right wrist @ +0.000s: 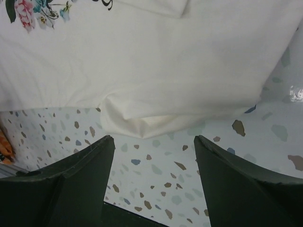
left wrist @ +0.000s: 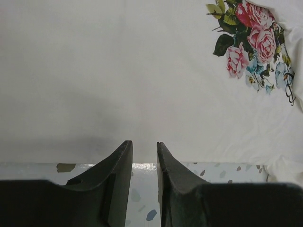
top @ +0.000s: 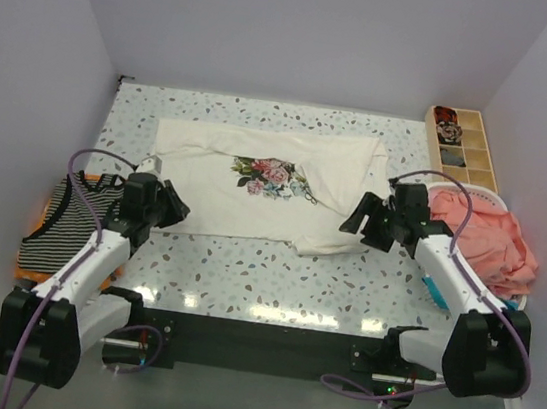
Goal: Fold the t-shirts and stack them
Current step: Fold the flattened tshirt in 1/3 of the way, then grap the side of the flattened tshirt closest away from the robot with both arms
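Count of items on the tabletop (top: 244,271):
- One cream t-shirt (top: 254,202), at centre.
- One striped t-shirt (top: 64,227), at 9 o'clock.
- One orange t-shirt (top: 30,276), only its edge showing beneath the striped one.
- One coral-pink t-shirt (top: 485,243), at 3 o'clock.
- One wooden tray (top: 482,156), at 1 o'clock.
- Two tools: left tool (top: 174,208) and right tool (top: 354,219).

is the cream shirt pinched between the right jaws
No, the right jaws stand wide apart over bare speckled table, with the cream shirt lying just beyond their tips.

Speckled terrazzo table (top: 244,271); plain white walls (top: 307,27) on three sides.
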